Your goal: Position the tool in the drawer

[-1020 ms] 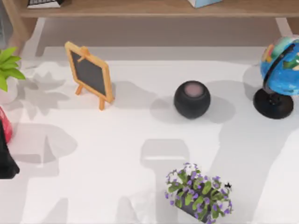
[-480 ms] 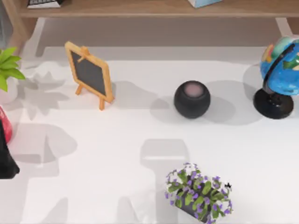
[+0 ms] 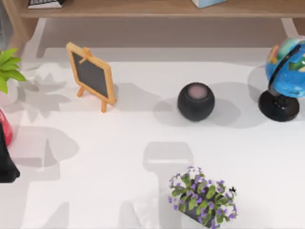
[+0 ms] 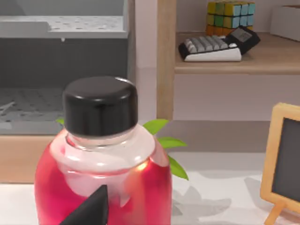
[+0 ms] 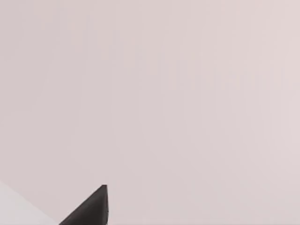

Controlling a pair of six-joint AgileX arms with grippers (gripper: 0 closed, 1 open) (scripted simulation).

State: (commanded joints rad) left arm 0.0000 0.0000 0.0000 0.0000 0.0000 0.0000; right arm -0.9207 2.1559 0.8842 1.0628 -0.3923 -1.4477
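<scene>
The tool is out of view. A grey drawer (image 4: 56, 101) with a perforated floor shows in the left wrist view, open towards me, behind a red bottle (image 4: 101, 187) with a black cap. My left gripper (image 4: 89, 210) sits right in front of that bottle, and my left arm (image 3: 5, 160) is at the table's left edge beside the bottle (image 3: 5, 126). A black tip of my right gripper (image 5: 89, 207) faces a blank pale surface.
On the white table stand a small chalkboard easel (image 3: 91, 75), a black round speaker (image 3: 196, 101), a globe (image 3: 286, 76), a purple flower pot (image 3: 202, 198) and a green plant (image 3: 7, 71). A wooden shelf (image 4: 234, 63) holds a calculator (image 4: 218, 44) and a colour cube (image 4: 231, 13).
</scene>
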